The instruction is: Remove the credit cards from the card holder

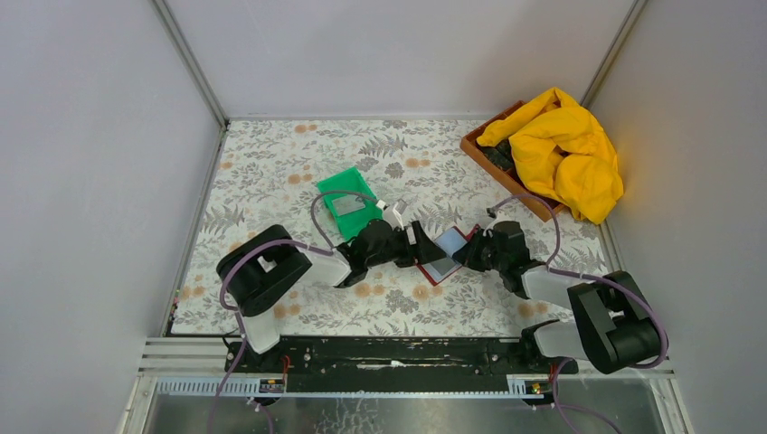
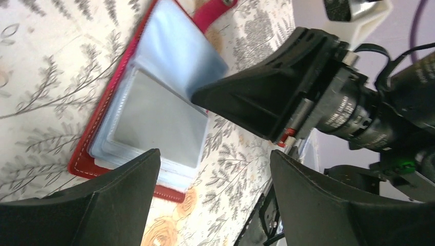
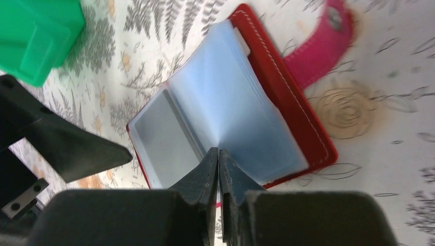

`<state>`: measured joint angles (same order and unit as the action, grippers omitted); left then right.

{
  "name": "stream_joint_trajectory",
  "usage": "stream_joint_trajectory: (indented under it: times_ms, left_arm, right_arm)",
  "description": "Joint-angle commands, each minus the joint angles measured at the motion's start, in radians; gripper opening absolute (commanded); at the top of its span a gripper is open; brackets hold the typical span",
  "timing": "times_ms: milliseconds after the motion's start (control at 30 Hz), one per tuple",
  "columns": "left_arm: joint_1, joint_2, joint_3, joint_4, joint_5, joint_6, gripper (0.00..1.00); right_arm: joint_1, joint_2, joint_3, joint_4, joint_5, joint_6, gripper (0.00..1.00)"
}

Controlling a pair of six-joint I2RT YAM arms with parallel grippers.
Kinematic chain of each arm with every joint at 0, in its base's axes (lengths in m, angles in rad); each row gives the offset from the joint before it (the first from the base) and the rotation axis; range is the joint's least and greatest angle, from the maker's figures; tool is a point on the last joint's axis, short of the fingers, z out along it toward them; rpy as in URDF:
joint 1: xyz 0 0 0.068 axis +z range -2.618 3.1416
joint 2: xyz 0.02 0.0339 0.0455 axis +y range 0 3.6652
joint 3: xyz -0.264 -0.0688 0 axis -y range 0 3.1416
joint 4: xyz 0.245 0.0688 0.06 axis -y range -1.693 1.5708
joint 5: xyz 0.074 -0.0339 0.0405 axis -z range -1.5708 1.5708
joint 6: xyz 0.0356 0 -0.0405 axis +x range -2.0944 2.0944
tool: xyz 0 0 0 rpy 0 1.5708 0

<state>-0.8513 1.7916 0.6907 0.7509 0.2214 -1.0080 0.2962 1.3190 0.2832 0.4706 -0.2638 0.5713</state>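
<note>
The card holder [image 1: 443, 255] lies open on the floral table, dark red with pale blue-grey sleeves [image 3: 241, 107] and a snap strap [image 3: 320, 43]. A grey-silver credit card [image 2: 154, 120] shows through the left sleeve [image 3: 161, 138]. My right gripper [image 3: 219, 151] has its jaws together but for a hairline slit, tips resting at the fold of the sleeves; I see nothing between them. It comes in from the right [image 1: 472, 253]. My left gripper [image 2: 213, 159] stands wide open and empty just off the wallet's near-left corner [image 1: 419, 242].
A green plastic bin [image 1: 351, 203] with a grey card [image 1: 347, 207] in it lies behind the left gripper, also in the right wrist view [image 3: 36, 36]. A brown tray [image 1: 478, 147] holding a yellow cloth [image 1: 565, 149] stands at the back right.
</note>
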Motion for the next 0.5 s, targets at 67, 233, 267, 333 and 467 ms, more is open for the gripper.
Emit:
stream_joint_trajectory:
  times_ms: [67,233,267,333,467]
  left_arm:
    - [-0.004,-0.034,-0.069,0.086,-0.043,-0.025,0.85]
    - [-0.005,-0.055,-0.123,0.108,-0.058,-0.042,0.85]
    - [-0.005,-0.06,-0.133,0.109,-0.062,-0.044,0.85]
    - [-0.005,-0.067,-0.144,0.11,-0.072,-0.046,0.85]
    - [-0.005,-0.068,-0.152,0.11,-0.083,-0.047,0.85]
  right_arm:
    - [0.059,-0.052,0.003,-0.097,-0.034,-0.054,0.11]
    - [0.079,-0.072,-0.024,-0.096,-0.058,-0.039,0.12]
    - [0.083,-0.074,-0.027,-0.096,-0.064,-0.034,0.12]
    - [0.092,-0.084,-0.032,-0.095,-0.072,-0.027,0.12]
    - [0.116,-0.092,-0.028,-0.093,-0.085,-0.015,0.13]
